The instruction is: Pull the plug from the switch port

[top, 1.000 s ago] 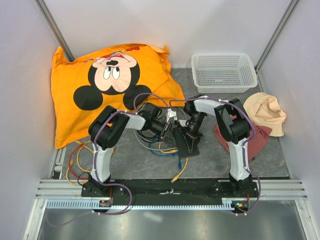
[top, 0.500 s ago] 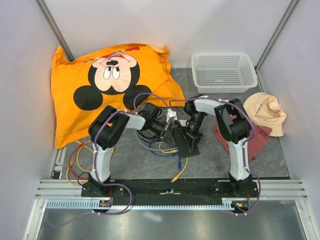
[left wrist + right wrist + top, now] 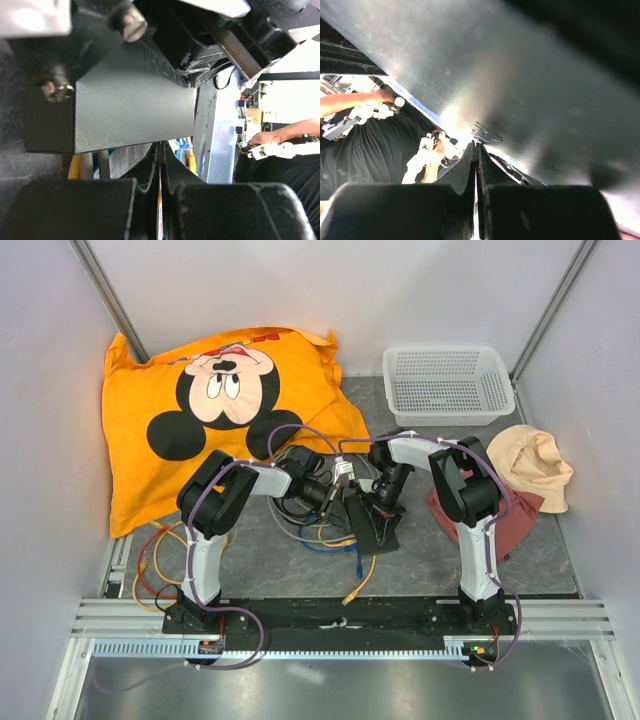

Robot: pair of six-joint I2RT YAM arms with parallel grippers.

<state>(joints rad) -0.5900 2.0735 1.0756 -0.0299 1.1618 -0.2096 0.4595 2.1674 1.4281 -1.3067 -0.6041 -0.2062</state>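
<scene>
The switch (image 3: 368, 523) is a flat matte-black box that stands tilted on the mat between my two arms. Its grey-black face fills the upper middle of the left wrist view (image 3: 130, 105) and, blurred, the right wrist view (image 3: 520, 75). My left gripper (image 3: 338, 496) is at the switch's left side, its jaws shut, the tips (image 3: 161, 147) at the box's lower edge with nothing seen between them. My right gripper (image 3: 385, 502) is against the switch's right side, jaws shut (image 3: 476, 147). The plug and the ports are hidden. Grey, blue and yellow cables (image 3: 360, 575) lie under and in front of the switch.
An orange Mickey Mouse pillow (image 3: 210, 400) covers the back left. A white mesh basket (image 3: 447, 383) stands at the back right. A beige cap (image 3: 535, 465) lies on a maroon cloth (image 3: 515, 520) at the right. Loose orange and red cables (image 3: 150, 550) lie near the left arm's base.
</scene>
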